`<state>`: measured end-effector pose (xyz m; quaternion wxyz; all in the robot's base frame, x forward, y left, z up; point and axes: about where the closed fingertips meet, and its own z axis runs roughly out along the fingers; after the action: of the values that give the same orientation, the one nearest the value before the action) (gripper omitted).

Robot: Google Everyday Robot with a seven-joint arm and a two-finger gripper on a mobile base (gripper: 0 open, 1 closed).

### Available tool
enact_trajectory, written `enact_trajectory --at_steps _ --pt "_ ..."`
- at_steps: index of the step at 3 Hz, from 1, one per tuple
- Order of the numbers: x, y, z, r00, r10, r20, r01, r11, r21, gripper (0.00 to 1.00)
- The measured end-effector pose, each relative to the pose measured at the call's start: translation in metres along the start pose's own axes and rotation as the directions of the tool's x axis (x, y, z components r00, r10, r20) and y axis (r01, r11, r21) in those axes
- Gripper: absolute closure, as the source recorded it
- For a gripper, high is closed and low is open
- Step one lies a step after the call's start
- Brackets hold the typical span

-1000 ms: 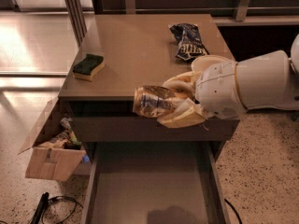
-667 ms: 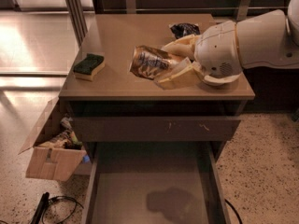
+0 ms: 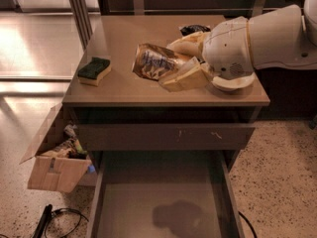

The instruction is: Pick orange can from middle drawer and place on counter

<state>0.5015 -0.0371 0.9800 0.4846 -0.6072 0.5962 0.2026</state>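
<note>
The orange can [image 3: 152,61], dented gold-orange with bluish print, lies sideways between the cream fingers of my gripper [image 3: 171,66]. The gripper is shut on it and holds it over the middle of the counter [image 3: 124,33], well above the surface. The white arm reaches in from the right. The middle drawer [image 3: 158,202] is pulled open below, its grey-brown floor bare apart from a shadow.
A green and yellow sponge [image 3: 94,70] sits at the counter's left edge. A dark chip bag [image 3: 194,29] lies behind the gripper, mostly hidden. A cardboard box of clutter [image 3: 57,160] and a black cable [image 3: 54,217] are on the floor at left.
The gripper has carried the can up from in front of the drawer face to over the counter, then a little further left.
</note>
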Motion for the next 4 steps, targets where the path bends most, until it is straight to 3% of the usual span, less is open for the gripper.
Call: enact_trajectory --at_steps 1,3,4 --pt "0.009 -0.016 0.018 0.999 0.032 -0.009 -0.032 0.9995 -0.003 1.00" --pt "0.056 -0.099 0.078 0.988 0.112 -0.102 -0.112 0.9937 0.002 1.00" --pt "0.079 -0.143 0.105 0.974 0.138 -0.181 -0.141 0.9900 -0.002 1.00"
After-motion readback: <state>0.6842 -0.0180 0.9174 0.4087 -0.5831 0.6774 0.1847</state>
